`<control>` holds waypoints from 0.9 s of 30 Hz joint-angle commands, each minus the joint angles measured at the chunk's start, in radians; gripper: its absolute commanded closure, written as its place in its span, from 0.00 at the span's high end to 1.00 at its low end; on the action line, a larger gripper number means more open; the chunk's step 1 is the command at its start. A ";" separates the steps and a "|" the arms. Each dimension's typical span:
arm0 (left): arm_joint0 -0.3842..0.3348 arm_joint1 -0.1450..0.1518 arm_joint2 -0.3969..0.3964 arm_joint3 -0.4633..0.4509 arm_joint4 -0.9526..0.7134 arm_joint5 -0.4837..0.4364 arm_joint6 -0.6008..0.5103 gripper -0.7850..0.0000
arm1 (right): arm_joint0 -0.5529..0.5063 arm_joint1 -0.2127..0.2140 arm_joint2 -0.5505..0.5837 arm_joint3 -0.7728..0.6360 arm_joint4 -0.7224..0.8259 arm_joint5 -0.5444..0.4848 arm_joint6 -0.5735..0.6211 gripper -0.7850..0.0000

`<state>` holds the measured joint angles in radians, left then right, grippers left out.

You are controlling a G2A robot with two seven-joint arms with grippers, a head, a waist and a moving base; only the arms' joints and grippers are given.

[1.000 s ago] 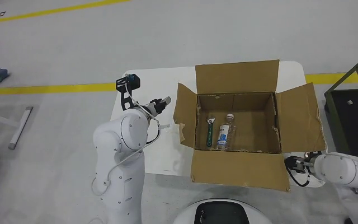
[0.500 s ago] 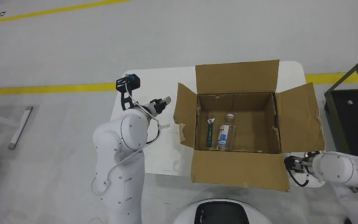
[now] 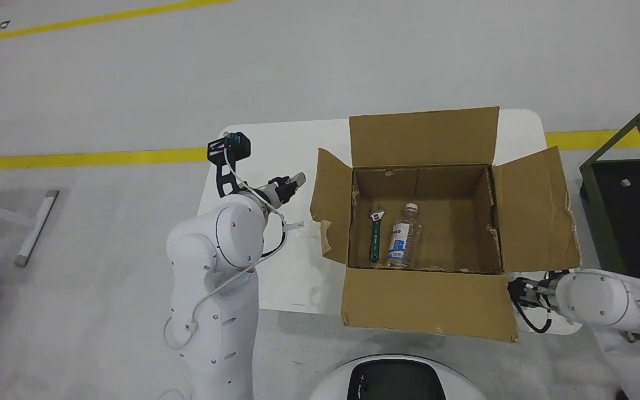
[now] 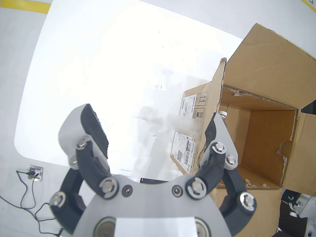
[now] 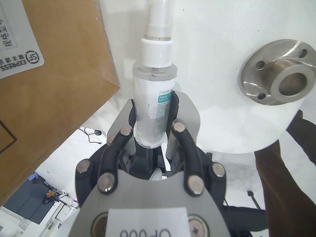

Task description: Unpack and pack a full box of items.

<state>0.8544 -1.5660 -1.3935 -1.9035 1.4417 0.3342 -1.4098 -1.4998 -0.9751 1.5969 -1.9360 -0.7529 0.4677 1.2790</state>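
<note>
Spray bottle (image 5: 154,94) out of the box (image 3: 420,300), pinched round its lower body by the right pincer (image 5: 154,107) at the surface's (image 5: 222,13) near right corner beside a steel flange (image 5: 276,72), likely for pick-up; wrench (image 3: 375,238) and water bottle (image 3: 401,238) lie inside the box; left pincer (image 4: 153,122) hangs spread beside its left flap

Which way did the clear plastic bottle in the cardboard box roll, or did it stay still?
No, it stayed still. The clear plastic bottle lies right beside the green-handled wrench in the brown cardboard box, as before.
</note>
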 commanded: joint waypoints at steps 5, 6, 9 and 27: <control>0.000 0.000 0.000 0.000 0.000 0.000 0.000 1.00 | -0.031 0.002 0.066 -0.027 0.038 0.016 -0.014 0.00; 0.000 0.000 0.000 0.000 0.000 0.000 0.000 1.00 | -0.040 0.003 0.078 -0.033 0.037 0.012 -0.014 0.00; 0.000 0.000 0.000 0.000 0.000 0.000 0.000 1.00 | -0.064 0.005 0.123 -0.059 0.061 0.014 -0.019 0.00; 0.000 0.000 0.000 0.000 0.000 0.000 0.000 1.00 | -0.275 -0.063 0.640 -0.116 0.694 0.001 -0.503 0.00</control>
<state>0.8544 -1.5660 -1.3935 -1.9035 1.4417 0.3342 -1.4098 -1.7657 -1.0322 2.2161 -2.0522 -0.1129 0.4751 0.8132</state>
